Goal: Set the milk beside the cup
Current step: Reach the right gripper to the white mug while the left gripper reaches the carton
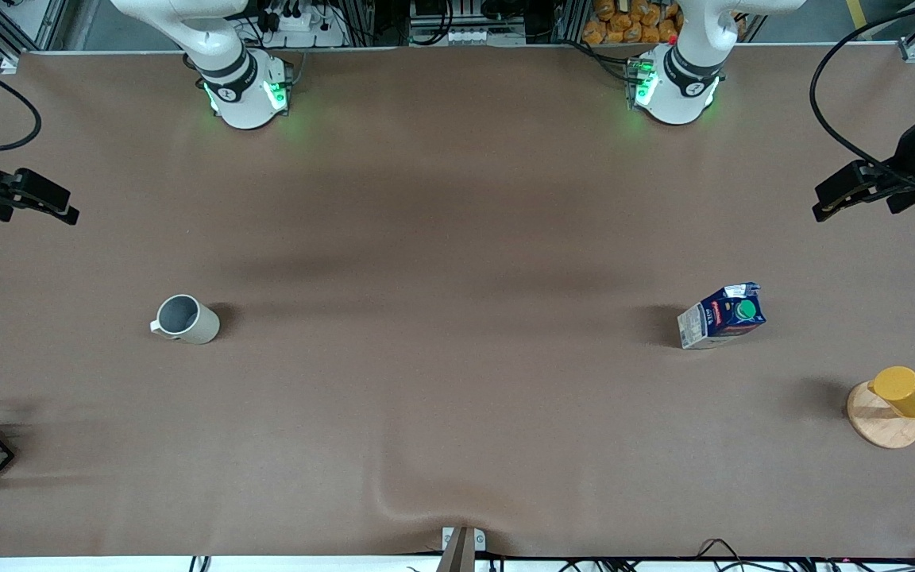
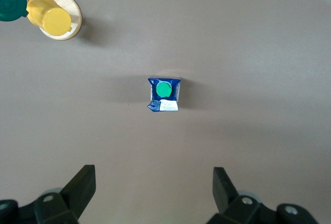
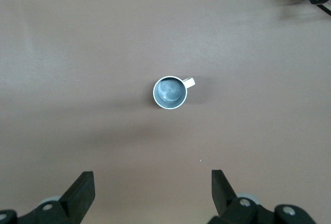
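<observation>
The milk (image 1: 722,316) stands well apart from the cup (image 1: 185,318), toward the left arm's end; left gripper (image 2: 154,195), fingers spread, should descend squarely over the milk; right gripper (image 3: 153,195) waits high over the cup, likewise spread

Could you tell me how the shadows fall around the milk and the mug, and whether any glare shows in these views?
Front view: the milk carton and the mug each cast a soft shadow toward the table's middle; green glow at both arm bases. Left wrist view: faint shadow beside the carton, no glare. Right wrist view: the mug's inside shows a dull sheen.
</observation>
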Motion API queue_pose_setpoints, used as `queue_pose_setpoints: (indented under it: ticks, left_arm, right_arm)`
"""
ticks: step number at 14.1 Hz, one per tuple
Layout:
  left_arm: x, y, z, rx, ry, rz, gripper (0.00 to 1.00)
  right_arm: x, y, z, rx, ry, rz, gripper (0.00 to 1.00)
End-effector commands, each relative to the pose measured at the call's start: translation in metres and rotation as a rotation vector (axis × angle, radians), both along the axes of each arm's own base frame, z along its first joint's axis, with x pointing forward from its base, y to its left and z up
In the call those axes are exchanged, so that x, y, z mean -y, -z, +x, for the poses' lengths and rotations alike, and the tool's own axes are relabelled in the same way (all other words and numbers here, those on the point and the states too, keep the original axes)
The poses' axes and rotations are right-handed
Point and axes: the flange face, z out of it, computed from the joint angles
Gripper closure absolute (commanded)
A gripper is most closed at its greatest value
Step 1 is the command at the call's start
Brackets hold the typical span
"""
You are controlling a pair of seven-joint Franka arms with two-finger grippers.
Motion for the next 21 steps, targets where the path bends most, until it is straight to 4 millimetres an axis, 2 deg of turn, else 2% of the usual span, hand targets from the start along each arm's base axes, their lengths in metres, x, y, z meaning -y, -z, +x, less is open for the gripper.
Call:
queue_pose_setpoints:
  ticks: [1,3,7,10,14,17,19,21]
  left_arm:
    - [0.0,-0.004,-0.004,-0.005,0.023,-0.012,0.0]
    - [-0.002,0.0,-0.003,-0.017,0.019,-0.003,0.0]
    - [0.003,0.031,0.014,-0.063,0.021,0.006,0.0]
    - [0.006,0.082,0.041,-0.054,0.009,0.008,0.0]
    - [0.013,0.167,0.062,-0.063,0.033,0.061,0.0]
    - [0.014,0.209,0.063,-0.039,0.04,0.059,0.0]
    - [0.008,0.235,0.057,-0.021,0.037,0.057,0.0]
    - [0.006,0.253,0.051,-0.025,0.036,0.056,0.0]
  right_arm:
    - [-0.001,-0.003,0.002,0.005,0.001,0.01,0.0]
    - [-0.001,-0.004,0.001,0.006,0.001,0.01,0.0]
    - [-0.001,-0.003,0.002,0.006,0.001,0.01,0.0]
    - [-0.009,0.008,0.008,-0.014,-0.014,0.014,0.0]
    - [-0.053,0.071,0.049,-0.09,-0.083,0.014,0.0]
    - [-0.089,0.144,0.076,-0.178,-0.132,-0.002,0.0]
    - [-0.099,0.175,0.087,-0.202,-0.143,-0.008,0.0]
    - [-0.111,0.209,0.095,-0.227,-0.175,-0.012,0.0]
